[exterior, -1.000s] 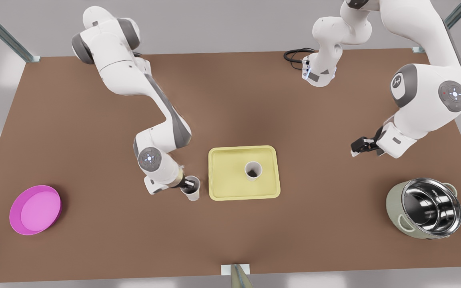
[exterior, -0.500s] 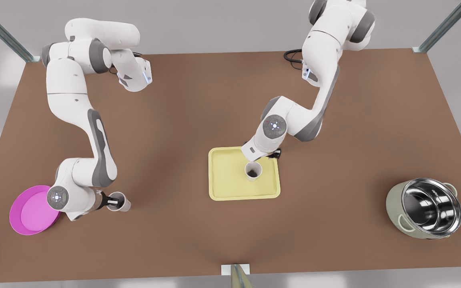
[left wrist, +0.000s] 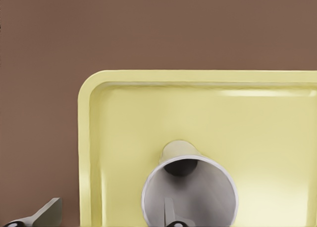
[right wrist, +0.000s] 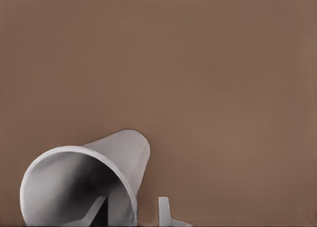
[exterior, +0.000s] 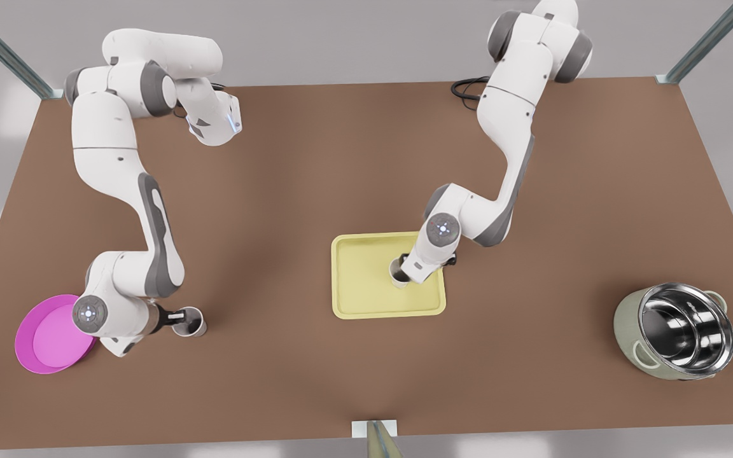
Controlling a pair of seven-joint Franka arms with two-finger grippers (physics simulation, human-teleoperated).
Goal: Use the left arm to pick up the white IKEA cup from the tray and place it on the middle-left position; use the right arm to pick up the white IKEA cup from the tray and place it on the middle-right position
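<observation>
A pale-yellow tray [exterior: 366,299] with rounded corners and a low rim lies flat mid-tabletop. One white cup [exterior: 397,273] stands upright on it, near its centre. A second white cup [exterior: 189,322] sits off the tray on bare brown tabletop, beside the magenta bowl [exterior: 48,337].

The plain brown desk [exterior: 354,159] lies bare across its middle and far half, between the two arms. At centre sits the flat pale-yellow rectangular tray [exterior: 360,289] with its low rim. The left tool [left wrist: 109,214] and a white tapered cup [left wrist: 188,187] occupy its part toward the front view's right, and the rest of the tray floor is free.

At the front view's left, the round magenta bowl [exterior: 29,356] lies just beside the right arm's wrist. A second white tapered cup [exterior: 189,321] stands directly at the right tool [exterior: 174,316].

The pale-green pot with steel lining [exterior: 675,331] stands well apart, near the front view's right edge
</observation>
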